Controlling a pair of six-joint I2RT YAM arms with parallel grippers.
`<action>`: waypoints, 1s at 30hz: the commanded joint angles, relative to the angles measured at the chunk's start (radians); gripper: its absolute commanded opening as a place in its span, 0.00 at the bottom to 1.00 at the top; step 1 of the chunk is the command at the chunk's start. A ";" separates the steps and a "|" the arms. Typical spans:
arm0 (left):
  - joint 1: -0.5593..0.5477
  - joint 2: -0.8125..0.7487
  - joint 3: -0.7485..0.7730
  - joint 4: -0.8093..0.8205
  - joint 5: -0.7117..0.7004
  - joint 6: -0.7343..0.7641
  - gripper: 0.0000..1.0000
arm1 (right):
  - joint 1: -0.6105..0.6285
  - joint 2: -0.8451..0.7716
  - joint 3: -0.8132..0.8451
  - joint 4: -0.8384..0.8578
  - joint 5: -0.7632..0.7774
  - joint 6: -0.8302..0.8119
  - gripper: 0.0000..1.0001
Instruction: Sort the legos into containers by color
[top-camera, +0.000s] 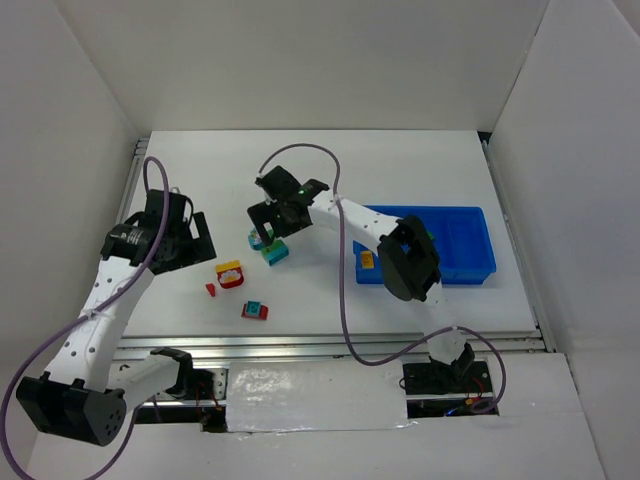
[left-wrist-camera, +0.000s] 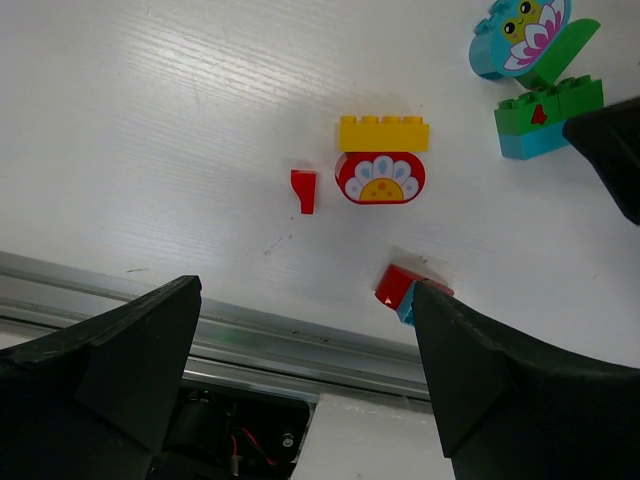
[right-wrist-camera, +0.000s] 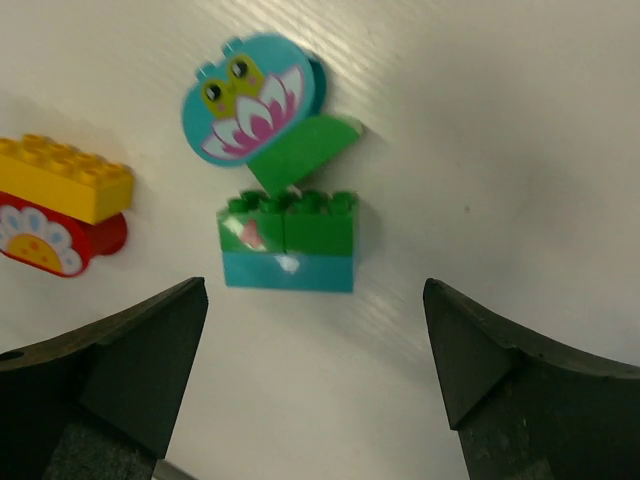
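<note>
Loose legos lie left of centre on the white table. A green-on-teal brick (right-wrist-camera: 290, 245) (top-camera: 275, 252) sits just ahead of my open right gripper (right-wrist-camera: 315, 295) (top-camera: 270, 218), apart from both fingers. Beside it lie a teal frog piece (right-wrist-camera: 255, 95) and a green leaf piece (right-wrist-camera: 305, 150). A yellow-and-red brick (left-wrist-camera: 382, 160) (top-camera: 230, 273), a small red piece (left-wrist-camera: 304, 190) and a red-and-teal brick (left-wrist-camera: 400, 288) (top-camera: 255, 311) lie nearer the front. My left gripper (left-wrist-camera: 305, 300) (top-camera: 185, 240) hangs open and empty over them. The blue tray (top-camera: 465, 250) of containers stands at the right, with a yellow piece (top-camera: 366, 260) in its left end.
The metal rail (left-wrist-camera: 250, 340) along the table's front edge runs just below the left gripper. White walls close in the table on three sides. The right arm's forearm (top-camera: 405, 260) crosses over the tray's left part, hiding some of it.
</note>
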 joint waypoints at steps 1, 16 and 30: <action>0.004 -0.029 0.020 -0.030 0.001 0.041 0.99 | 0.002 0.070 0.116 0.041 -0.051 -0.048 0.96; 0.004 -0.044 0.013 -0.032 0.010 0.051 0.99 | 0.072 0.138 0.061 0.002 0.044 -0.037 0.98; 0.006 -0.041 0.010 -0.032 0.023 0.051 1.00 | 0.072 0.098 -0.033 0.085 0.058 -0.025 0.52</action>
